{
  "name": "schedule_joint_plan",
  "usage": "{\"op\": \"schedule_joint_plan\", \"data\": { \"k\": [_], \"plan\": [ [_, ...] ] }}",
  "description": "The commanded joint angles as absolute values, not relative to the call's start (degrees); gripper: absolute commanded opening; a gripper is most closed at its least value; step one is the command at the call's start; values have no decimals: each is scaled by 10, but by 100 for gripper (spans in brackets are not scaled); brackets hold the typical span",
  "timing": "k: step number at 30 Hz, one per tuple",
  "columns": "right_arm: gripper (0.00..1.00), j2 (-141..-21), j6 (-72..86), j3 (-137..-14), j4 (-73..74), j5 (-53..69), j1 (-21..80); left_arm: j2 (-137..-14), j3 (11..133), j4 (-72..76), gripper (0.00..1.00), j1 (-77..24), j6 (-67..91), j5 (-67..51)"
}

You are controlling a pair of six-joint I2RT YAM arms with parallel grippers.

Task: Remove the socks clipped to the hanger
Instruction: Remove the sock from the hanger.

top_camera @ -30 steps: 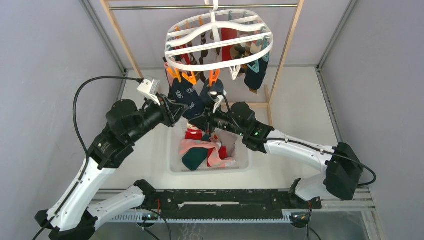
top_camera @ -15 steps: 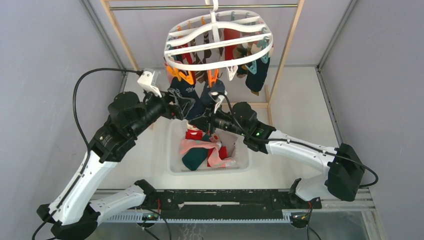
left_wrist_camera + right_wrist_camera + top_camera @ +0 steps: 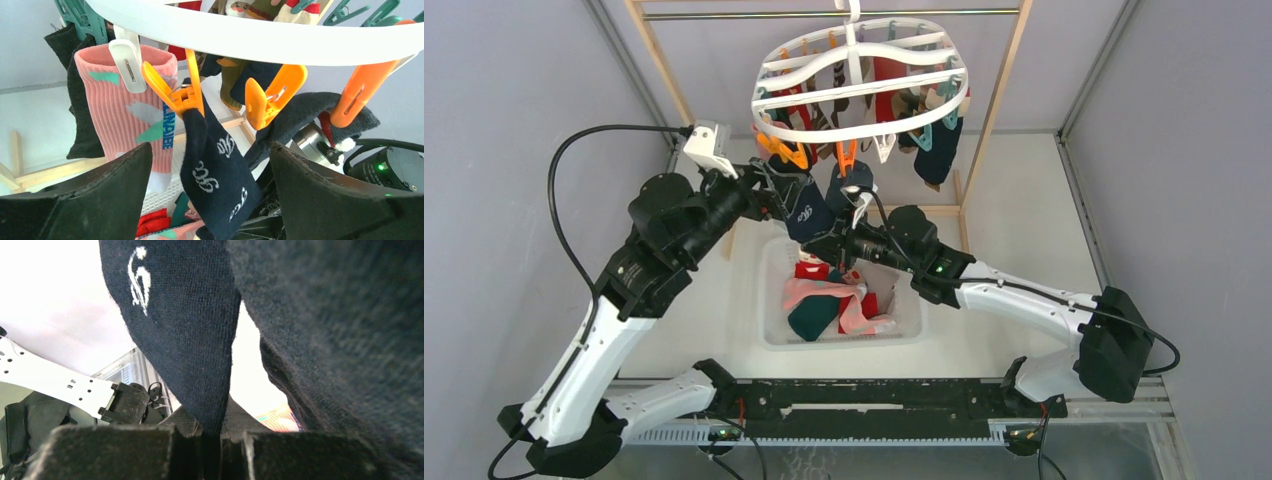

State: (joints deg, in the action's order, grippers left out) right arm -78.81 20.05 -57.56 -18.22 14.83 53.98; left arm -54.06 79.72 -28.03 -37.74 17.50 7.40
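A navy script-patterned fabric sock (image 3: 215, 175) hung clipped at the white plastic oval hanger (image 3: 250, 35)'s 7 o'clock rim, between the left gripper (image 3: 210, 150)'s wide-spread jaws; the right gripper (image 3: 220, 440) pinched its toe.

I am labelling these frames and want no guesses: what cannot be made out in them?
- Right wrist view: the navy knitted sock with white lettering fills only part of the frame; its orange clip is cut off above.
- Top view: the tips of the right gripper hide under that sock.
- Left wrist view: the white plastic oval hanger is cut off above, hook included.
- Top view: far socks overlap, too small to count.
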Motion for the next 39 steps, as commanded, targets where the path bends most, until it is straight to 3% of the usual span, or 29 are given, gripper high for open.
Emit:
{"op": "schedule_joint_plan", "data": {
  "k": [1,15,39],
  "plan": [
    [0,-773,210,-568,-201,156,539,-552,829,-242,87,-373,166,97],
    [0,-765,211,-552,-207,156,536,-562,835,-235,66,-362,169,114],
    [0,-775,218,-540,-221,166,536,-588,845,-178,61,-357,225,98]
  ]
}}
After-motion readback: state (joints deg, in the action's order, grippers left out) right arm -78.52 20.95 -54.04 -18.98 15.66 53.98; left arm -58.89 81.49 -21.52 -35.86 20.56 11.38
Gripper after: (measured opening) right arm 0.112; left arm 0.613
